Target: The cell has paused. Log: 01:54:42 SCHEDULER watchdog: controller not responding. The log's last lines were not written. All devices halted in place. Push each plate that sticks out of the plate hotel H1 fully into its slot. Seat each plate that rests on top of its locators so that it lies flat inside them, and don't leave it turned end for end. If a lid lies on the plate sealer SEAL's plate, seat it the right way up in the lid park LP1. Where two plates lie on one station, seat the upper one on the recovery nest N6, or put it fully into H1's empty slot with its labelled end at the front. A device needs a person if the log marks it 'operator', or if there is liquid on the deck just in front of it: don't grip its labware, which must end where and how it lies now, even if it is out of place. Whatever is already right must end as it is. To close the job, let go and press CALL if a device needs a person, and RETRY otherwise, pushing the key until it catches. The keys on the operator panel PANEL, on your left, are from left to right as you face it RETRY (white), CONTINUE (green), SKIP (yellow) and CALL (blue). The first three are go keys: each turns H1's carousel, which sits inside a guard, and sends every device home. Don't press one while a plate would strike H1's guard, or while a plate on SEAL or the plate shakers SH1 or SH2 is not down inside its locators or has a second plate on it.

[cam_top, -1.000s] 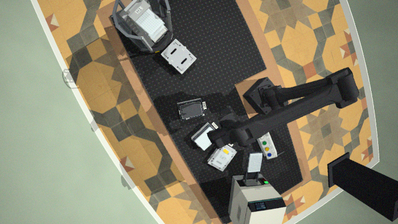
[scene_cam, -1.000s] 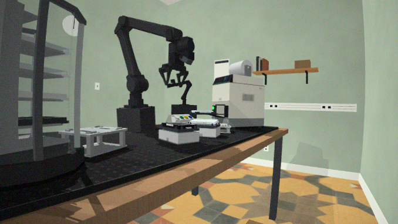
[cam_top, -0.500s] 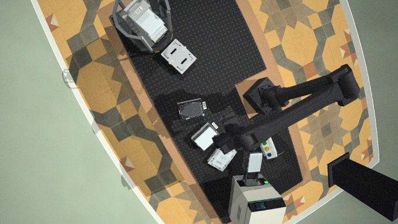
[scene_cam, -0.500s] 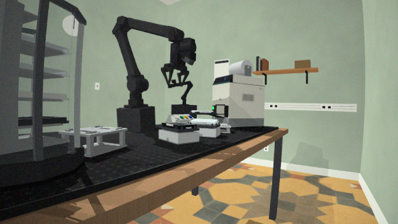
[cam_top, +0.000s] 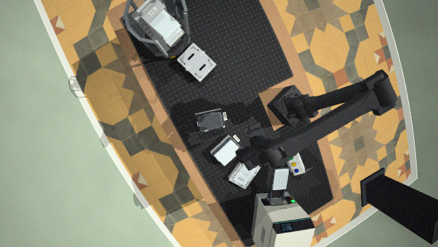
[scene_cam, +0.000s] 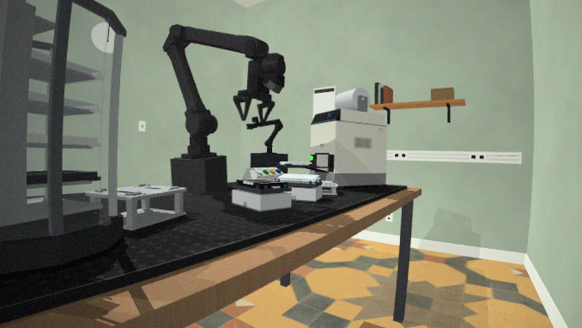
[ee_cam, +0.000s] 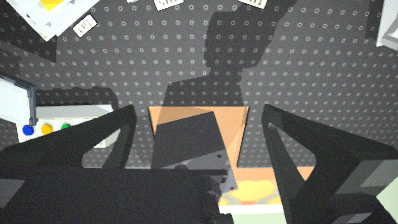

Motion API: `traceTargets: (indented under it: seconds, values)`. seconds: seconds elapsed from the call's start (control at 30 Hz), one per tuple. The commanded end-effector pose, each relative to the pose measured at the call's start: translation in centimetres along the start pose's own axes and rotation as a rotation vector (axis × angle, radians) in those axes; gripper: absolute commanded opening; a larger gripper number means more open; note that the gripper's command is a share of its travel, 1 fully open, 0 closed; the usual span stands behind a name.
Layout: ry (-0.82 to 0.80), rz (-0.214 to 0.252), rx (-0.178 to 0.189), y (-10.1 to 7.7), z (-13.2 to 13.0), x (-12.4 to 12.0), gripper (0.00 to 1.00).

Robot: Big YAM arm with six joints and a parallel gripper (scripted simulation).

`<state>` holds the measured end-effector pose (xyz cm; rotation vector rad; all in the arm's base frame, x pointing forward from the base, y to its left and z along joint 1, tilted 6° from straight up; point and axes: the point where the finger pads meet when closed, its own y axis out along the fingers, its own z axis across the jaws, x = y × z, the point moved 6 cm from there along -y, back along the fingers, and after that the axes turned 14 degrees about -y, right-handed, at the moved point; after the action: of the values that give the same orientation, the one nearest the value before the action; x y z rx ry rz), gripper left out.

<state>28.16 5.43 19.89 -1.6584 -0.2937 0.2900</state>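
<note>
Claw (scene_cam: 256, 112) spread wide and holding nothing is hanging high above the table (scene_cam: 275, 240) near the operator panel (cam_top: 296, 164), while a plate (cam_top: 168, 27) is jutting from hotel H1 (cam_top: 130, 24) at 11 o'clock, apparently leaving that push undone.

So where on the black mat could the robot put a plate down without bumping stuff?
The widest bare stretch of the black mat lies between the white nest beside the plate hotel and the arm's base. It is crowded lower down, where the two shakers, lid park, key panel and sealer sit close together under the open gripper.
</note>
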Motion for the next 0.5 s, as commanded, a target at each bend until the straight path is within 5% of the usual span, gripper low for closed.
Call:
traceTargets:
  seconds: [0.0, 0.47]
  values:
    - [0.01, -0.089, -0.011, -4.2, -0.3, 2.0, 1.0]
    - [0.01, -0.084, -0.01, -7.5, -0.2, 1.7, 1.0]
